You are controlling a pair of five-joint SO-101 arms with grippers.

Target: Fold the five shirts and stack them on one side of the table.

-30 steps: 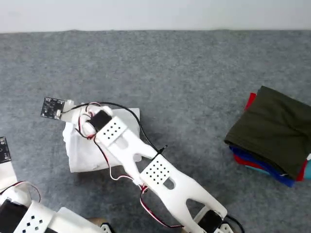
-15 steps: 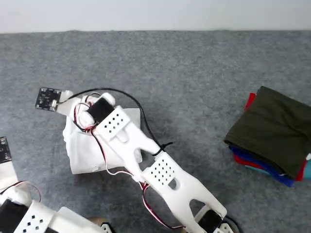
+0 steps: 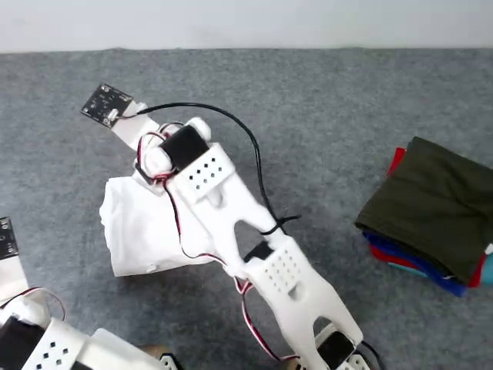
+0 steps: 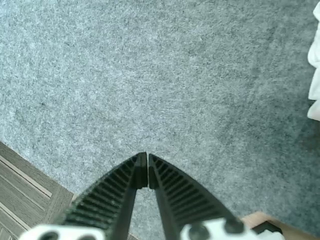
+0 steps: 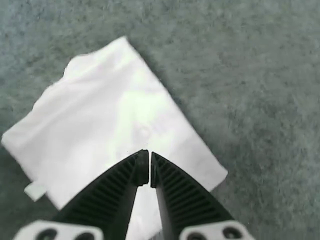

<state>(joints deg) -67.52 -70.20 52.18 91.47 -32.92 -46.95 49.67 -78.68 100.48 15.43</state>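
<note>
A folded white shirt [image 3: 139,231] lies on the grey mat at the left; in the right wrist view the white shirt [image 5: 110,120] appears as a tidy rectangle. My right gripper [image 5: 149,170] hovers above it, shut with nothing between its black fingers [image 5: 170,200]. The right arm [image 3: 212,185] stretches diagonally over the shirt's far corner. My left gripper [image 4: 148,172] is shut and empty over bare mat near the table's edge, with the shirt's edge [image 4: 315,75] off to one side. The left arm [image 3: 35,339] sits at the near left corner.
A stack of folded shirts [image 3: 431,208], dark olive on top with blue, red and teal beneath, stands at the right side. Grey mat [image 3: 308,116] covers the table between stack and white shirt. Wooden floor [image 4: 20,200] shows past the mat's edge.
The right arm has lifted and swung toward the far side, off the white shirt, baring more of it. The left arm and the stack have not moved.
</note>
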